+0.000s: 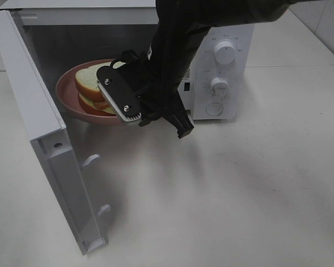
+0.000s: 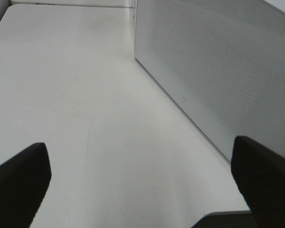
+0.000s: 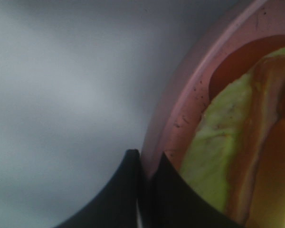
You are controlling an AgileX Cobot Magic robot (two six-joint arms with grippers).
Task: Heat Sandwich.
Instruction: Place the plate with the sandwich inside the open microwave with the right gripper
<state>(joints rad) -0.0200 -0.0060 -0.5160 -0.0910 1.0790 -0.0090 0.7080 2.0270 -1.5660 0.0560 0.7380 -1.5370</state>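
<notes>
Your right gripper (image 3: 143, 159) is reaching into the open microwave (image 1: 228, 33), and its two black fingers (image 3: 118, 190) are pinched together on the rim of the pink plate (image 1: 67, 94), with the edge caught between them. In the high view the black arm comes down from the top of the picture and covers the right side of the plate.

The sandwich (image 1: 88, 83) lies on that plate, at the mouth of the oven cavity. You can see its white bread with the tan crust from above, and in the right wrist view the pale green and brown filling layers show right beside the clamped rim. You cannot tell whether the plate rests on the cavity floor or is held just off it.

The microwave door (image 1: 39, 139) stands swung wide to the left. Two white dials (image 1: 225, 53) and a round button (image 1: 214, 108) sit on the control panel at the right of the cavity.

Your left gripper (image 2: 138, 145) hangs over the bare white table (image 2: 61, 95) with its fingers spread wide and nothing between them. A white dotted panel (image 2: 218, 71) stands near it; you cannot tell for sure that this is the outer face of the door
</notes>
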